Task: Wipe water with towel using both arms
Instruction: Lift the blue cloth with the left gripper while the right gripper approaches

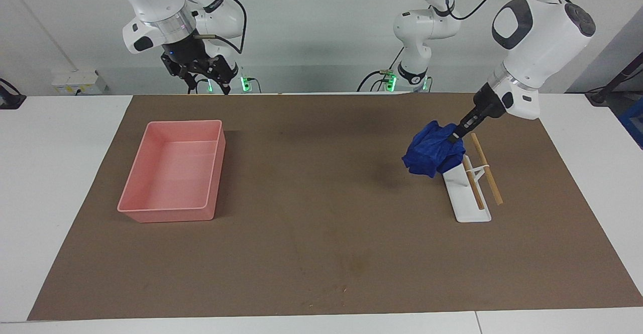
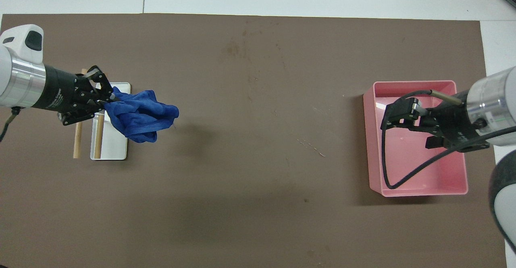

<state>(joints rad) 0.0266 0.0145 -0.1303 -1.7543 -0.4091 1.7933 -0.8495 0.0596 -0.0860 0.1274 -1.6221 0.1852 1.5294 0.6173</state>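
Over white rack (image 1: pixel 472 208): left pincer (image 1: pixel 456 138) angled down, clamping towel (image 1: pixel 432 148).

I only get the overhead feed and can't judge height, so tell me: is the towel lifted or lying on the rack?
Observer: The towel hangs off the mat, bunched in the left gripper, with its shadow on the brown mat below.
Operator: And the right gripper looks like it is inside the pink tray?
Observer: No. The right gripper waits high up; it only overlaps the tray from above.
Operator: Does the towel touch the rack?
Observer: Its lower folds come close to the white rack's end; contact is unclear.
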